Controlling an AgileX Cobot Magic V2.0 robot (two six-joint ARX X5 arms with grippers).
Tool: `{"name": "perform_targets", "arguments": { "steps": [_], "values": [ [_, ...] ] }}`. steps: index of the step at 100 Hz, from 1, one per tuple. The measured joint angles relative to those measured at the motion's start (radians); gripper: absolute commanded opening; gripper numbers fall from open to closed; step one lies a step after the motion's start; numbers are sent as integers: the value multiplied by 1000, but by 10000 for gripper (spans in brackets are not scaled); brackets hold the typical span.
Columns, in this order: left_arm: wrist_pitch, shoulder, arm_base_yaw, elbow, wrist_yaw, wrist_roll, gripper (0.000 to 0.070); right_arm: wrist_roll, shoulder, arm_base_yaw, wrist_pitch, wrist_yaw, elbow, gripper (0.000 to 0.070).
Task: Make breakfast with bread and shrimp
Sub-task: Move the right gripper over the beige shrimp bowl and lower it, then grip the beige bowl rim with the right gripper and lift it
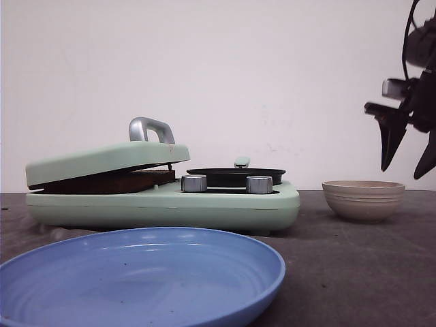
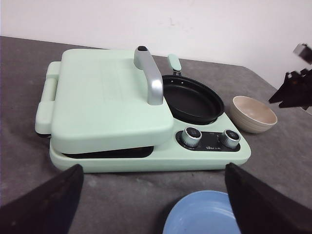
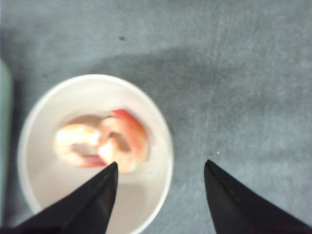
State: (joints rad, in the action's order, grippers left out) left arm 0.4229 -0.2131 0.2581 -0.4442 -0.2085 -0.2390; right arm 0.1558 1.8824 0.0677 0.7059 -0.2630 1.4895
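The mint-green breakfast maker (image 1: 163,204) has its lid (image 2: 107,92) almost down. A brown edge that looks like the bread's crust (image 1: 109,181) shows in the gap under the lid; the rest of the bread is hidden. Shrimp (image 3: 105,141), pink and curled, lie in a beige bowl (image 1: 363,199) to the right of the maker. My right gripper (image 1: 402,174) hangs open above that bowl; in the right wrist view the gripper (image 3: 161,162) has one finger over the bowl's inside and the other over the table. My left gripper (image 2: 153,168) is open and empty in front of the maker.
A black round pan (image 2: 192,100) sits on the maker's right half, behind two silver knobs (image 2: 191,136). A silver handle (image 1: 151,128) sticks up from the lid. An empty blue plate (image 1: 136,279) lies nearest the front. The tabletop is dark grey, with a white wall behind.
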Motion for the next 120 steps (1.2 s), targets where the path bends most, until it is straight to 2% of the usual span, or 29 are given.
{"name": "perform_targets", "arguments": {
  "steps": [55,120],
  "values": [
    [-13,0,0,4,0,-11,515,-26,123,0,-23,1,15,333],
    [-13,0,0,5,0,-11,515,-33,134,-6,-35,-1,16,319]
  ]
}}
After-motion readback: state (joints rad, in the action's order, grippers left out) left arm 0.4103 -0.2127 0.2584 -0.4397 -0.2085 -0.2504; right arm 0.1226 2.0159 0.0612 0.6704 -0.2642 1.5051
